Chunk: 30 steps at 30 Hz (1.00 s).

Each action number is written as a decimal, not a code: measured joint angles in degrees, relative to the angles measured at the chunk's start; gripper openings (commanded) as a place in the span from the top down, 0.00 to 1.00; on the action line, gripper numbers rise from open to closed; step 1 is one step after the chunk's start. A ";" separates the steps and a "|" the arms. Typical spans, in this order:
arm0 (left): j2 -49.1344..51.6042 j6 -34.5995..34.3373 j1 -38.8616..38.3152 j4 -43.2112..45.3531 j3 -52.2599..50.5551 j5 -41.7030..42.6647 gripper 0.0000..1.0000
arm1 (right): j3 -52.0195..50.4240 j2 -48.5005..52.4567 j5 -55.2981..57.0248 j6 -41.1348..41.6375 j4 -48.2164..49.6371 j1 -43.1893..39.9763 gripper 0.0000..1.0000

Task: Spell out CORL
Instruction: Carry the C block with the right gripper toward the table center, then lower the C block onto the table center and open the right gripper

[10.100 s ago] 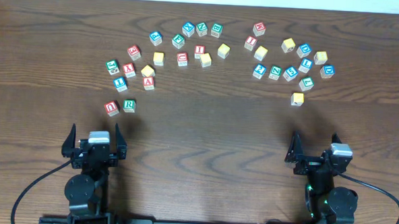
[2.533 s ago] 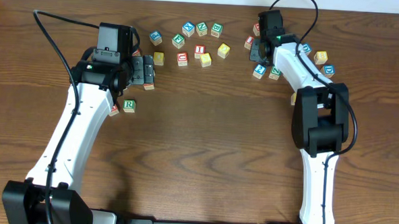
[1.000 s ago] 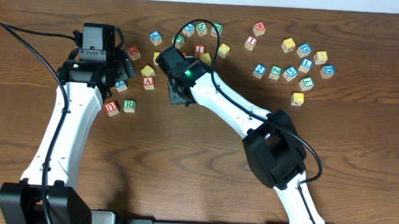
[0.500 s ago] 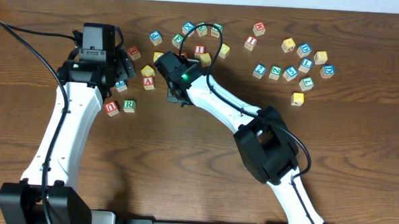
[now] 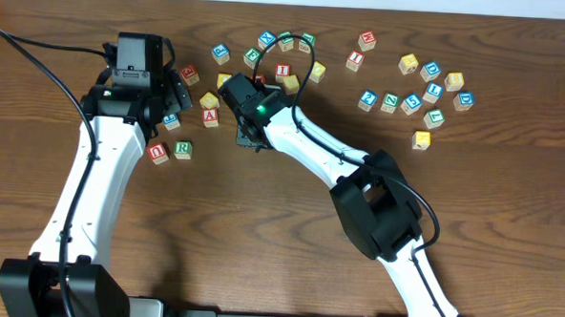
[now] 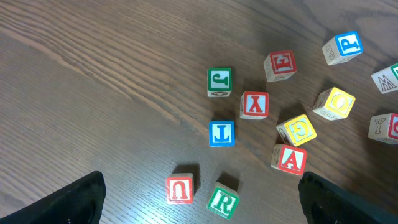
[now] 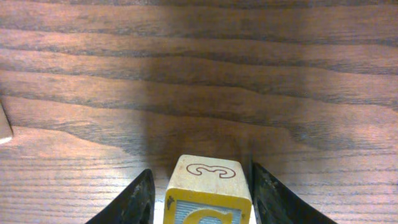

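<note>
Dark wooden table [image 5: 288, 259]: the whole near half is open wood, so plenty of room to swing, and the cubes are all scattered along the far edge. My right gripper [image 7: 202, 190] sits left of the middle. Its jaws are slightly wider than the yellow-faced cube [image 7: 208, 180] standing between them, with a sliver of gap on one side. Left gripper [image 6: 211, 202] gapes wide over the left cluster, with the green R cube [image 6: 222, 200] at that cluster's near edge.

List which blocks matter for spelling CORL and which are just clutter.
Job:
- yellow block between the right gripper's fingers, letter cut off
- yellow O block
- green R block

Clutter:
- red U block, red A block, red Y block
- green J block, blue P block, blue T block
</note>
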 measured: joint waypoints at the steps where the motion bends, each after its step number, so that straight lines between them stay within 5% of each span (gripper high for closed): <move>1: 0.00 -0.02 0.00 -0.02 0.00 0.00 0.02 | 0.00 0.00 -0.02 -0.74 -0.07 0.00 0.60; 30: 0.00 -0.02 0.00 -0.02 0.00 -0.02 0.02 | 0.55 0.00 -2.64 -6.60 -4.37 0.00 0.65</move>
